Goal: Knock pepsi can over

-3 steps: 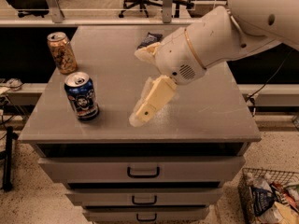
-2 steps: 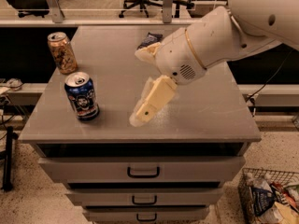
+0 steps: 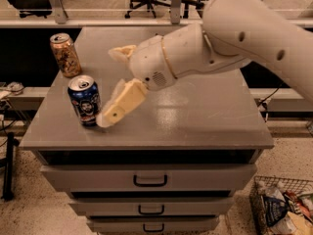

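Your grey bench (image 3: 205, 126) with its drawers (image 3: 149, 179) fills most of the view. The white arm (image 3: 234, 38) reaches in from the right across the top. Your hand (image 3: 108, 86) sits left of centre, released, fingers spread wide. The lower finger (image 3: 117, 109) has its tip right at the pepsi can (image 3: 84, 101). The pepsi can stands upright, front-left on the bench. The tan patterned can (image 3: 65, 55) is upright behind it, apart.

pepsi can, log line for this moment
pepsi can: upright | gripper: open, low at can's side | tan can: upright behind
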Available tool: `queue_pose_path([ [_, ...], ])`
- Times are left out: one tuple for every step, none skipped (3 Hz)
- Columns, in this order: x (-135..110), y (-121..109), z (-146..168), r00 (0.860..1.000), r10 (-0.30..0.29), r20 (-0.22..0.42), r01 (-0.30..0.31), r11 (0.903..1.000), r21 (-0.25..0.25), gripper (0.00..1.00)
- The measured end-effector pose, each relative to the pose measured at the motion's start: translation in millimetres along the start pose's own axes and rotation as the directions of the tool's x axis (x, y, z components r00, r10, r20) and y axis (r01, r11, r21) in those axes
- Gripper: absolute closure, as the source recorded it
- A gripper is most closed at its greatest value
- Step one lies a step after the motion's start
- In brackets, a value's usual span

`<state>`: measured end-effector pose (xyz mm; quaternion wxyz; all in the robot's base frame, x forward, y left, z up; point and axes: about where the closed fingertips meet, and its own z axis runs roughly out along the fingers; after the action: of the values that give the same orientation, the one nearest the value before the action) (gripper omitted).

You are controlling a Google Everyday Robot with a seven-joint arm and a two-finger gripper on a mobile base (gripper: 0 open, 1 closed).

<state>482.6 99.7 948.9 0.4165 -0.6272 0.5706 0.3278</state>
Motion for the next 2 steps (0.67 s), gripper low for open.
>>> queue_pose_path([
  [-8.9,-1.5,49.6,0.995,-0.021,0.093,0.025,0.9989,-0.040,0.00],
  [-0.7,-2.7,86.1,0.991,-0.017,0.136,0.025,0.9977,-0.062,0.00],
])
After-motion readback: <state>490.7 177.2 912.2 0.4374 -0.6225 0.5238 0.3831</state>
